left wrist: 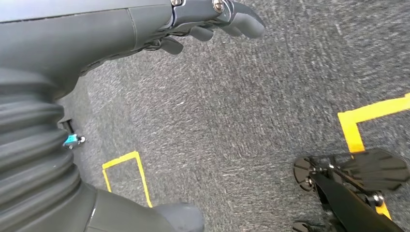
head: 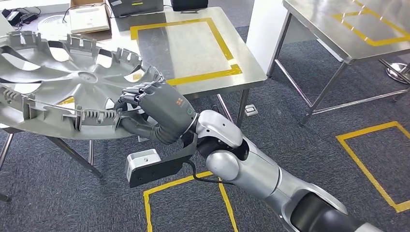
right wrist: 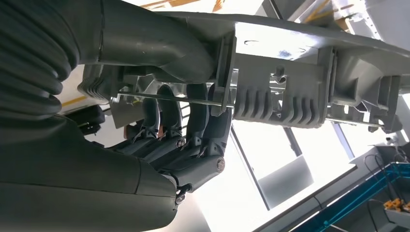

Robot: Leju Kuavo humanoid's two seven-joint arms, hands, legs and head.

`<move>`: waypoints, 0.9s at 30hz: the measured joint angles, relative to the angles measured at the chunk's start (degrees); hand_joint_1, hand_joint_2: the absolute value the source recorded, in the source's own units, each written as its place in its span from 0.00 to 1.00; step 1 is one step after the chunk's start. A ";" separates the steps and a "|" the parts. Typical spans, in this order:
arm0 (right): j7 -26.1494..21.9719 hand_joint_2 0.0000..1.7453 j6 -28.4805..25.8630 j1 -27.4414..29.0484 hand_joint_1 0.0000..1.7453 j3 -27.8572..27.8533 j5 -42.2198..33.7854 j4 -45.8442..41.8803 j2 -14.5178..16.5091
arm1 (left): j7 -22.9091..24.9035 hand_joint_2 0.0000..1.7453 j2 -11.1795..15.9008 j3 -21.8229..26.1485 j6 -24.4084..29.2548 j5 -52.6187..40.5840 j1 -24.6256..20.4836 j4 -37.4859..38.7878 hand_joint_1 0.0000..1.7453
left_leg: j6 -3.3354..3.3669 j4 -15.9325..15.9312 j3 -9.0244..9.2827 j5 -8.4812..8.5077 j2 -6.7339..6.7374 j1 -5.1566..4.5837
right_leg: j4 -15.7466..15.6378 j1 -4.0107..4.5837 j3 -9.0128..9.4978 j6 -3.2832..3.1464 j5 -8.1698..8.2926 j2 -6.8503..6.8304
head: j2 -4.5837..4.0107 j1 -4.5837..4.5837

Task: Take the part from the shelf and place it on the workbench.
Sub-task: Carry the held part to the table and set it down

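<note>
Gripping the rim of the part (head: pixel 72 82), a large grey wheel cover with ribbed clips along its edge, the right hand (head: pixel 154 108) has its fingers (right wrist: pixel 193 121) hooked over the rim and its thumb pressed underneath. The part sits tilted in the air at the left of the head view, its far edge overlapping the steel bench (head: pixel 193 48), which carries a rectangle of yellow tape (head: pixel 212 43). At the back of that bench lie a flat cardboard box (head: pixel 89 17) and dark equipment. A second steel bench (head: pixel 348 34) with yellow tape stands well apart to the right. Yellow tape squares mark the grey carpet (head: pixel 314 145). The left hand (left wrist: pixel 208 19) hangs over the carpet, its fingers loosely apart, holding nothing
</note>
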 joint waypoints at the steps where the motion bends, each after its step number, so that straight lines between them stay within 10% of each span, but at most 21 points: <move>1: 0.01 1.00 0.00 -0.01 1.00 -0.01 0.00 -0.01 0.01 | -0.01 1.00 -0.01 0.01 0.00 0.00 0.01 0.00 0.00 | 0.43 -0.06 0.22 -0.21 -0.01 0.02 | 1.18 -0.09 -0.42 0.29 -0.66 -0.06 | 0.00 0.05; 5: -0.05 1.00 0.00 0.22 1.00 -0.01 0.02 -0.02 -0.03 | -0.02 1.00 0.04 0.01 0.01 -0.02 -0.08 -0.04 0.00 | 1.41 -0.14 1.12 -1.19 -0.02 -0.09 | 14.99 -0.16 -8.59 0.62 -5.42 -0.18 | 0.00 0.21; 7: -0.08 1.00 0.01 0.43 1.00 -0.01 0.05 -0.02 -0.06 | -0.01 1.00 0.04 0.01 0.00 -0.02 -0.04 -0.04 0.00 | 1.41 -0.13 1.99 -1.89 -0.10 -0.22 | 16.46 -0.13 -10.92 0.39 -3.61 -0.18 | 0.00 0.21; 11: -0.09 1.00 0.01 0.46 1.00 -0.02 0.08 -0.03 -0.05 | -0.01 1.00 -0.10 0.01 -0.01 -0.03 -0.10 -0.02 0.00 | 0.72 -0.10 4.02 -3.51 -0.36 -0.40 | 2.89 0.42 -6.26 -0.79 4.99 -0.22 | 0.00 0.20; 17: -0.03 1.00 -0.01 0.38 1.00 -0.08 0.21 -0.28 0.01 | -0.01 1.00 -0.09 0.03 -0.05 -0.15 -0.28 -0.11 0.00 | -1.12 2.11 3.48 -5.55 -0.16 -0.33 | -0.52 0.19 -3.80 -1.91 4.51 -0.02 | 0.00 0.03; 21: 0.01 1.00 -0.02 0.46 1.00 -0.10 0.28 -0.33 0.01 | 0.00 1.00 -0.13 0.03 -0.05 -0.20 -0.12 -0.13 0.00 | -1.90 15.22 -4.57 -9.19 -0.07 -0.07 | -0.72 -0.05 -2.03 -2.40 3.15 -0.17 | 0.00 -0.15; 23: 0.02 1.00 -0.02 0.54 1.00 -0.10 0.30 -0.33 0.01 | 0.02 1.00 -0.04 0.03 -0.05 -0.20 -0.01 -0.13 0.00 | -2.01 13.77 -5.22 -5.86 -0.06 0.01 | -0.68 -0.13 -0.88 -2.22 2.25 -0.06 | 0.00 -0.16; 25: 0.04 1.00 -0.02 0.57 1.00 -0.10 0.26 -0.32 0.00 | 0.03 1.00 0.05 0.03 -0.05 -0.20 0.01 -0.10 0.00 | -1.96 6.23 -2.59 -0.68 0.01 0.08 | -0.59 -0.15 0.31 -1.79 1.12 0.01 | 0.00 -0.16; 27: 0.05 1.00 -0.04 0.48 1.00 -0.11 0.19 -0.30 -0.01 | 0.04 1.00 0.08 0.03 -0.05 -0.21 -0.09 -0.06 0.00 | -1.42 0.72 -0.33 0.94 0.03 -0.01 | -0.41 0.05 0.61 -1.18 0.23 0.10 | 0.00 -0.34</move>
